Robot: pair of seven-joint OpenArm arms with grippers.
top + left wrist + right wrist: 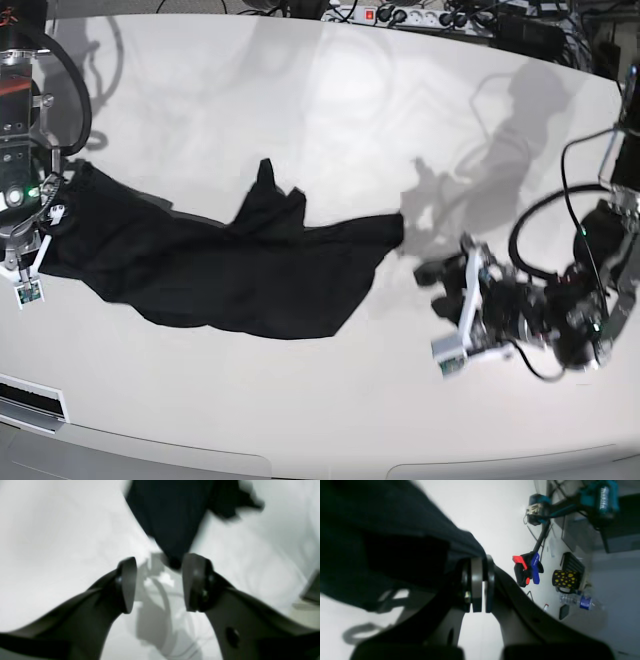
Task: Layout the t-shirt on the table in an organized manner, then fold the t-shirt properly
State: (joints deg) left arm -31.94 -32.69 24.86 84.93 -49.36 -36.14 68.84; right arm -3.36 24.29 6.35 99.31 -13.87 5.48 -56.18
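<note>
Left wrist view: the left gripper (158, 585) is about half open, its two dark, flat, rounded pads parted with bare table between them and nothing in its hold. Just beyond the fingertips a pointed corner of the black t-shirt (172, 517) tapers toward the gap; whether the right pad touches that tip is lost in blur. The glossy white table (50, 542) spreads open on both sides, carrying the arm's soft grey shadow.

Right wrist view: the right gripper (480, 585) has its disc-shaped pads nearly pressed together, only a thin bright slit showing at the lower part, and soft black fabric of the t-shirt (382, 542) is pinched at the top of them. The cloth hangs in heavy folds over the left half of the picture. Past the table edge lie a red and blue clamp (527, 568), a black mug with yellow dots (566, 580), a plastic bottle (580, 601) and a teal power tool (600, 500).

Base view: the t-shirt (230, 265) lies crumpled in a long, uneven band across the left and middle of the table (350, 100), one peak bunched upward. Its left end meets the right gripper (45, 205) near the table's edge. The left gripper (445, 275) moves above the table beside the shirt's right corner, apart from it. Broad bare surface lies ahead and behind the cloth.
</note>
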